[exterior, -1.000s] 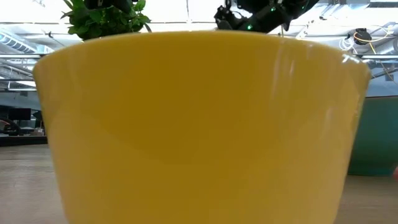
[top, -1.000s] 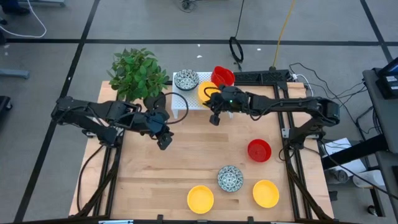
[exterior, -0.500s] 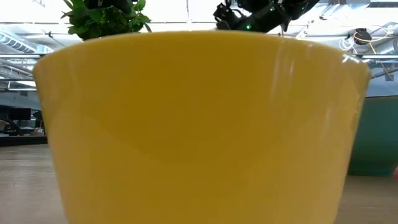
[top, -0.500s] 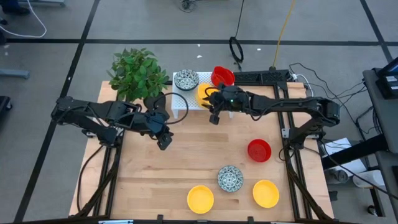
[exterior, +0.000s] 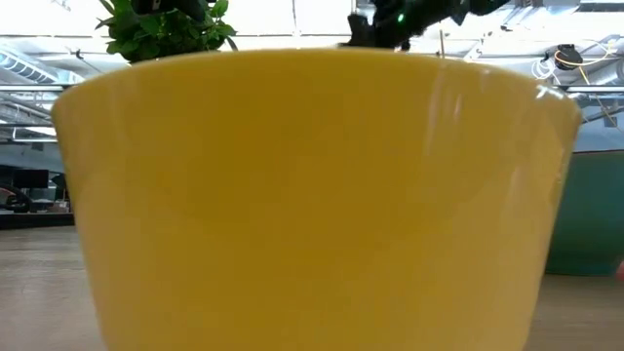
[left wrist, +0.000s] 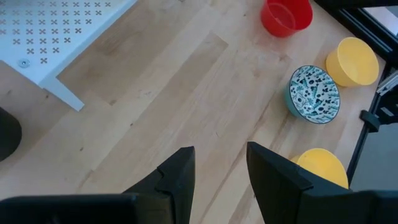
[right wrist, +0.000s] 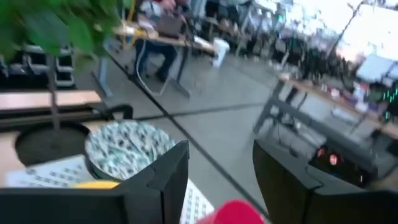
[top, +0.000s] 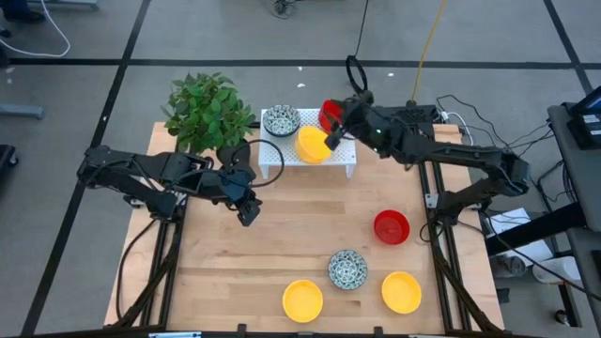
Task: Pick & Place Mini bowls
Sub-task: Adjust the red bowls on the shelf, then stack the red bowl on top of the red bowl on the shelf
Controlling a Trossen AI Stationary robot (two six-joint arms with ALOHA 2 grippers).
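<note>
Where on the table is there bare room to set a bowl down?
The wood between the white rack, left gripper and red bowl is bare. The near edge is crowded: two yellow bowls flanking a speckled bowl.

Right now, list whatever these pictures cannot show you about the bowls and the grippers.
- Low view: a yellow bowl right against the lens fills most of the picture, hiding much of the table and the other bowls.
- High view: the right gripper overlaps the yellow bowl on the white rack; too small to tell whether it touches.
- Right wrist view: motion blur; the red bowl is cut by the edge.
- Left wrist view: another yellow bowl is partly behind the left gripper.
</note>
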